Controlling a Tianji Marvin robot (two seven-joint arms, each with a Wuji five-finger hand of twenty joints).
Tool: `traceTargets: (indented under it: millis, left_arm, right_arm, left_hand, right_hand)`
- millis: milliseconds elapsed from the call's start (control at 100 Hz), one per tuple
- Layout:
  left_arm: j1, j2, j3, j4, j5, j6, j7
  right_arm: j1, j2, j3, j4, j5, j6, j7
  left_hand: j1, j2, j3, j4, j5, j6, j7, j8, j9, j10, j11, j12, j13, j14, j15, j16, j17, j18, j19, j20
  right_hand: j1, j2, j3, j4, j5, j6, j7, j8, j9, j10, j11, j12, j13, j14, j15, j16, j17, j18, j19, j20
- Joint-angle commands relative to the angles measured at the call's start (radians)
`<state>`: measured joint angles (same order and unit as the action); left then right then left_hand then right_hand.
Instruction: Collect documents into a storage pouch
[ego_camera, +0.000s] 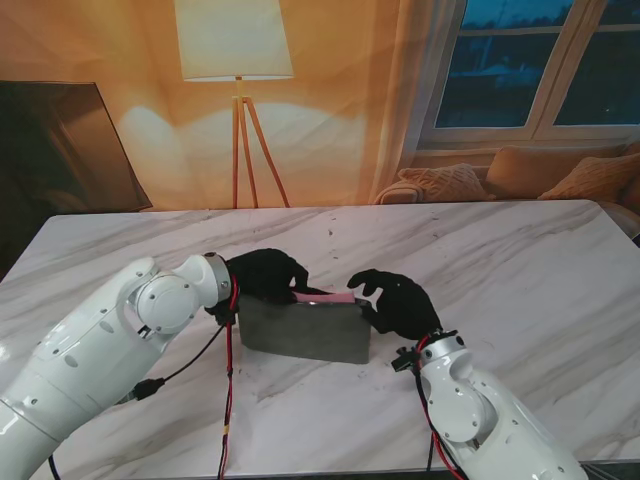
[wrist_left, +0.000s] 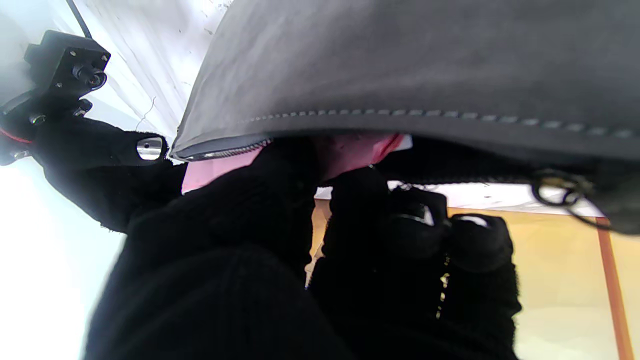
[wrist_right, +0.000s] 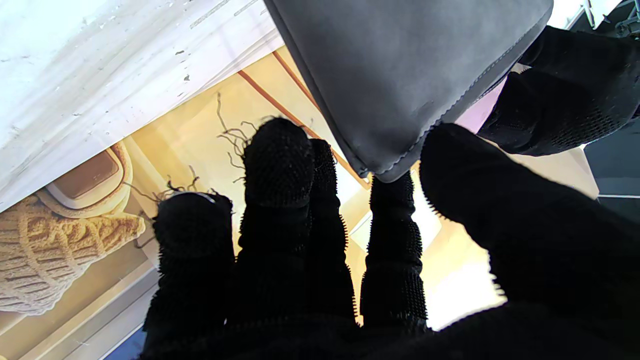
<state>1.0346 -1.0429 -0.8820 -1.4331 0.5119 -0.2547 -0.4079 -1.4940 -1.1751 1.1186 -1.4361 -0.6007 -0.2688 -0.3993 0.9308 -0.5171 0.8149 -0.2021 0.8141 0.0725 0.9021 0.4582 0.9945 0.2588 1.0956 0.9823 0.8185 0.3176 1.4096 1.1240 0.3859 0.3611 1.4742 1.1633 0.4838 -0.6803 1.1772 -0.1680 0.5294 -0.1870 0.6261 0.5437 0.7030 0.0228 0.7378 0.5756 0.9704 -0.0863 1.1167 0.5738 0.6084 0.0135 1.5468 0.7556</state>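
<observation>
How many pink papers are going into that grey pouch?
1 that I can see: a pink document sticks out of the top opening of the grey pouch, between the left hand and right hand. Others may be hidden inside.

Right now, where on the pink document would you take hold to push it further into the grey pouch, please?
I would grip the pink document by its exposed strip at the mouth of the grey pouch, coming from above. The pouch stands on its long edge with the opening upward, and only that strip shows. The left hand is at that edge; the right hand is at the pouch's right end.
</observation>
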Motion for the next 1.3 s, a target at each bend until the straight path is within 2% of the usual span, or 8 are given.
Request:
traceTargets:
  millis: [0, 530, 640, 800, 960, 1040, 1240, 1290]
  left_arm:
    - [0.005, -0.001, -0.003, 0.000, 0.006, 0.001, -0.006]
    - [0.005, 0.002, -0.007, -0.008, 0.012, 0.019, -0.020]
    - [0.005, 0.001, -0.007, -0.007, 0.015, 0.018, -0.016]
    - [0.001, 0.006, -0.001, -0.008, 0.026, 0.003, -0.029]
    - [0.000, 0.009, 0.002, -0.013, 0.009, 0.018, -0.050]
    - [-0.001, 0.009, 0.005, -0.015, -0.003, 0.027, -0.059]
    - [0.009, 0.007, -0.003, -0.017, -0.008, 0.026, -0.048]
    - [0.017, 0.005, -0.011, -0.020, 0.000, 0.026, -0.034]
  right_arm:
    - [-0.004, -0.004, -0.005, -0.004, 0.000, -0.004, 0.008]
    - [0.000, -0.005, -0.025, -0.004, 0.016, -0.059, 0.021]
    - [0.000, -0.005, -0.026, -0.003, 0.013, -0.062, 0.018]
    - [0.002, -0.004, -0.031, 0.002, 0.014, -0.052, 0.025]
    - [0.006, -0.005, -0.037, 0.010, 0.014, -0.039, 0.019]
    - [0.006, -0.006, -0.039, 0.011, 0.015, -0.033, 0.017]
    - [0.001, -0.004, -0.035, 0.004, 0.009, -0.024, 0.021]
    - [0.001, -0.003, -0.035, 0.003, 0.006, -0.023, 0.022]
  left_hand:
    - [0.005, -0.005, 0.055, 0.036, 0.019, -0.023, 0.059, -0.014, 0.035, 0.005, 0.016, -0.015, 0.057, -0.008, 0.025, -0.009, 0.004, -0.042, 0.022, 0.014]
    - [-0.103, -0.016, 0.094, 0.002, 0.002, 0.020, -0.024, -0.092, -0.009, -0.019, -0.092, -0.029, -0.022, 0.031, -0.081, -0.038, -0.054, -0.051, -0.028, -0.027]
    - [-0.128, -0.001, 0.069, 0.006, 0.004, 0.014, -0.028, -0.085, -0.059, 0.023, -0.182, -0.047, -0.088, 0.058, -0.159, -0.052, -0.109, -0.056, -0.070, -0.049]
    - [-0.148, 0.003, 0.048, 0.010, 0.013, -0.006, -0.036, -0.096, -0.201, 0.012, -0.375, -0.056, -0.248, 0.055, -0.342, -0.098, -0.241, -0.085, -0.166, -0.136]
    - [-0.112, 0.045, -0.013, 0.011, -0.014, -0.022, -0.124, -0.089, -0.362, 0.007, -0.527, -0.304, -0.379, 0.047, -0.549, -0.186, -0.358, -0.094, -0.229, -0.233]
    - [-0.066, 0.064, -0.037, -0.003, 0.009, -0.021, -0.108, -0.090, -0.383, 0.000, -0.539, -0.331, -0.401, 0.042, -0.585, -0.211, -0.382, -0.098, -0.240, -0.258]
    - [-0.098, 0.083, -0.086, 0.028, 0.009, -0.003, -0.100, -0.100, -0.376, 0.003, -0.553, -0.364, -0.395, 0.047, -0.621, -0.249, -0.389, -0.089, -0.248, -0.288]
    - [-0.078, 0.069, -0.063, 0.015, 0.015, -0.003, -0.090, -0.099, -0.366, -0.001, -0.544, -0.364, -0.384, 0.045, -0.611, -0.247, -0.380, -0.090, -0.237, -0.287]
  right_hand:
    - [0.010, -0.016, 0.048, 0.036, -0.049, -0.055, 0.003, 0.011, -0.046, -0.021, -0.005, -0.002, -0.019, -0.021, -0.006, 0.007, -0.007, -0.015, 0.002, 0.002]
    - [0.059, -0.052, 0.059, -0.025, -0.062, -0.177, 0.066, 0.100, -0.091, -0.044, -0.021, -0.016, -0.070, -0.011, -0.064, -0.037, -0.049, -0.004, -0.058, -0.007]
    - [0.065, -0.055, 0.060, -0.034, -0.013, -0.163, 0.100, 0.121, -0.088, -0.042, -0.021, -0.015, -0.073, -0.008, -0.073, -0.042, -0.053, -0.002, -0.067, -0.004]
    - [0.066, -0.062, 0.064, -0.038, -0.011, -0.139, 0.095, 0.125, -0.088, -0.041, -0.022, -0.015, -0.075, -0.007, -0.079, -0.044, -0.054, 0.001, -0.071, 0.000]
    - [0.075, -0.066, 0.065, -0.049, -0.017, -0.112, 0.081, 0.118, -0.082, -0.040, -0.016, -0.012, -0.066, -0.008, -0.076, -0.046, -0.047, -0.004, -0.068, 0.004]
    - [0.068, -0.065, 0.066, -0.048, -0.017, -0.099, 0.083, 0.117, -0.081, -0.037, -0.013, -0.011, -0.062, -0.009, -0.069, -0.045, -0.044, -0.005, -0.063, 0.006]
    - [0.040, -0.048, 0.066, -0.014, 0.060, -0.059, 0.111, 0.115, -0.077, -0.026, -0.011, -0.012, -0.060, -0.013, -0.060, -0.039, -0.045, -0.005, -0.055, 0.008]
    - [0.047, -0.055, 0.047, -0.056, 0.082, -0.056, 0.151, 0.066, -0.074, -0.024, -0.010, -0.012, -0.059, -0.015, -0.060, -0.027, -0.044, -0.004, -0.051, 0.007]
